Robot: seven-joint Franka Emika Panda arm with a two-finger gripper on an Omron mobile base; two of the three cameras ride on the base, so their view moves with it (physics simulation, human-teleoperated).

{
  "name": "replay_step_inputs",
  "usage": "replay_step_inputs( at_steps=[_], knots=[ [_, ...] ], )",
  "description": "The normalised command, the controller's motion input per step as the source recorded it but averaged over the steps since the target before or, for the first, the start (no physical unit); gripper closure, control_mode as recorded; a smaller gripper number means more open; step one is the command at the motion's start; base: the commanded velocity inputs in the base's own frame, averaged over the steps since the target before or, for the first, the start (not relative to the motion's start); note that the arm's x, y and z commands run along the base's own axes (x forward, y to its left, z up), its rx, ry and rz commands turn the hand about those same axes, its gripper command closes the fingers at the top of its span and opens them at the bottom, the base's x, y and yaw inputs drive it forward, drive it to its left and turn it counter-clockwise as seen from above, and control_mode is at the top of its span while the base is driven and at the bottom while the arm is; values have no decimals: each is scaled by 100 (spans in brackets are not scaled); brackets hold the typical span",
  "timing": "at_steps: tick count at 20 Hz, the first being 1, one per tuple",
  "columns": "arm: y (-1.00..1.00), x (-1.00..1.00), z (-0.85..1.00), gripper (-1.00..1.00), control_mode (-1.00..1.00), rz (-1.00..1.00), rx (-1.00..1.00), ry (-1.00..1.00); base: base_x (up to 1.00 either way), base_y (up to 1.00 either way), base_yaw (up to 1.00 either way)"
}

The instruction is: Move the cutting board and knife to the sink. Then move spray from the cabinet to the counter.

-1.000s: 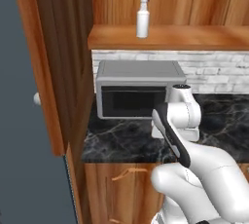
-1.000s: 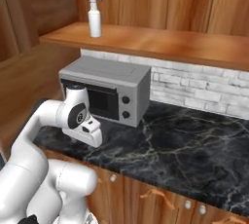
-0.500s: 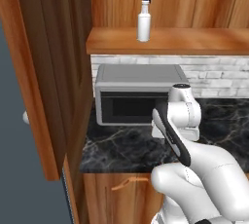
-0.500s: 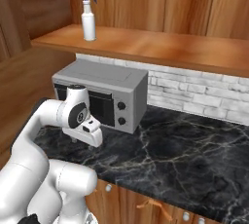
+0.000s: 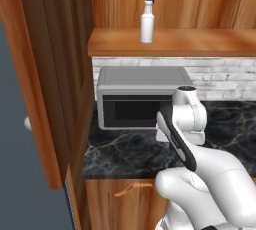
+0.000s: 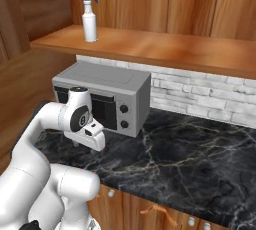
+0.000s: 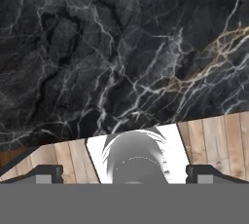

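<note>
Right, my gripper point(image 7: 124, 173) is released, jaws spread wide, nothing between them, pointing down at the counter point(image 7: 121, 57) in front of the microwave point(image 5: 142, 96). The spray point(image 5: 147, 22) stands upright on the cabinet point(image 5: 200, 44) shelf, above the microwave and toward its left end. I judge the spray fetch is the step in hand: raise the hand well clear of the microwave top, level the wrist, come at the bottle body from the front, below the trigger, and close gently so it doesn't tip.
</note>
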Motion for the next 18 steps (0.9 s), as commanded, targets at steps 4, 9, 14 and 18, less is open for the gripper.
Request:
replay_step_inputs(
  at_steps=[4, 9, 14, 18],
  knots=[
    [0, 0, 0, -100, 100, 0, 0, 0, 6, 3, -1],
    [0, 0, 0, -100, 100, 0, 0, 0, 0, 0, 0],
    [0, 0, 0, -100, 100, 0, 0, 0, -1, 0, 0],
    [2, -1, 18, -100, -100, 0, 0, -25, 0, 0, 0]
  ],
)
